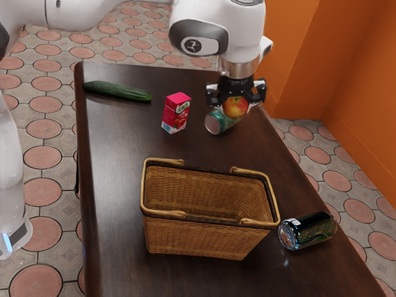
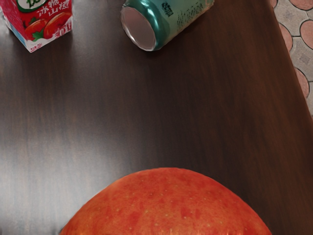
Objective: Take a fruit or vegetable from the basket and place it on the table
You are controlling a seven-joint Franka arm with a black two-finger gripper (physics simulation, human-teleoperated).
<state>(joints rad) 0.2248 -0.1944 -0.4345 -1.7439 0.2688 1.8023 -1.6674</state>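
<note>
Red-yellow round apple [image 1: 236, 107] hangs pinched in the black two-finger gripper [image 1: 236, 105], above the dark wooden table [image 1: 117, 185] near its exterior-view right edge; straight down, beside the teal metal can [image 1: 216, 122], seems next.

Exterior view: set beside arm [image 1: 213, 15], above table [image 1: 111, 185], facing down at slant; wicker basket [image 1: 192, 238] fairly near, cucumber [image 1: 117, 91] farther off, orange wall [image 1: 359, 93] beyond. Wrist view: mounted at gripper [image 1: 236, 104], facing down on table from close up; apple [image 2: 168, 205] nearest, juice carton [image 2: 46, 22] and teal can [image 2: 166, 19] farther. Shared: apple, juice carton, teal can, part of table, some tiled floor [image 2: 299, 44].
</note>
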